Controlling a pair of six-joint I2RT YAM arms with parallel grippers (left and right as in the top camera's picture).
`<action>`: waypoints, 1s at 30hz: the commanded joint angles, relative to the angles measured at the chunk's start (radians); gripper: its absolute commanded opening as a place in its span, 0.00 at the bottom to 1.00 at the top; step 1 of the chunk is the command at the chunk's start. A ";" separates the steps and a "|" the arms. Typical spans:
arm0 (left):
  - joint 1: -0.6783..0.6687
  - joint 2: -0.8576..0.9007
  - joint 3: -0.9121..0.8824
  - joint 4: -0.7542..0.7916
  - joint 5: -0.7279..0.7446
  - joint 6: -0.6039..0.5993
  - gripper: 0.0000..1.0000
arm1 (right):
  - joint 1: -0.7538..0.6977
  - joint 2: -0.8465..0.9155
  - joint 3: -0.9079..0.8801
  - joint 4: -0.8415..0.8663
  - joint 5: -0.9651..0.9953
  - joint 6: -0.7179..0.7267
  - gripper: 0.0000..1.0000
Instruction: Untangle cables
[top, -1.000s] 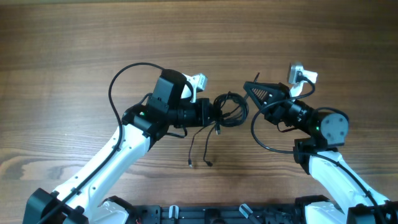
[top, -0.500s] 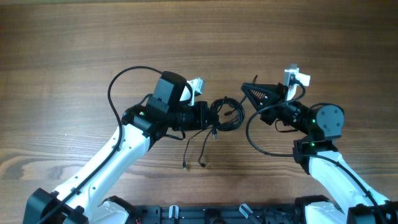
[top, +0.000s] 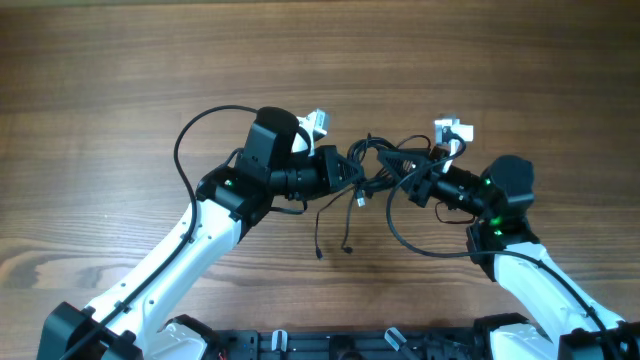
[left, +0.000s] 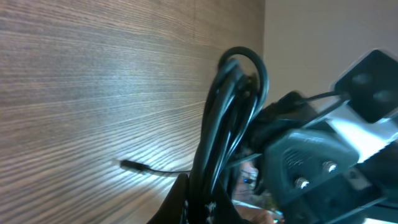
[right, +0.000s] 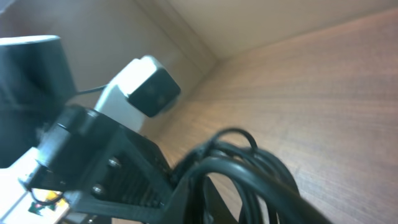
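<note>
The cables are a tangle of thin black cords held up between my two grippers at the table's middle. My left gripper is shut on the bundle's left side; in the left wrist view its fingers clamp the cords, and a loop rises above them. My right gripper is at the bundle's right side; in the right wrist view its fingers sit close together around the cable loops. Two loose cord ends hang down toward the table, with a small plug hanging above the wood.
The wooden table stretches round both arms. Each arm's thicker black cable arcs beside it, left and right. The right gripper's body fills the right of the left wrist view. A black frame runs along the front edge.
My right gripper has moved left to the tangle and has closed in on it. My left gripper has shifted slightly right and the cords have lifted and spread.
</note>
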 joint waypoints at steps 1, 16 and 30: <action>-0.001 -0.021 0.002 0.016 0.046 -0.066 0.04 | 0.006 0.002 0.005 0.002 0.007 -0.030 0.54; 0.117 -0.021 0.002 0.046 0.005 -0.321 0.04 | -0.078 0.002 0.003 0.137 -0.108 0.223 1.00; 0.227 -0.021 0.002 0.268 0.277 -0.442 0.04 | -0.084 0.005 0.003 -0.103 -0.098 -0.206 0.96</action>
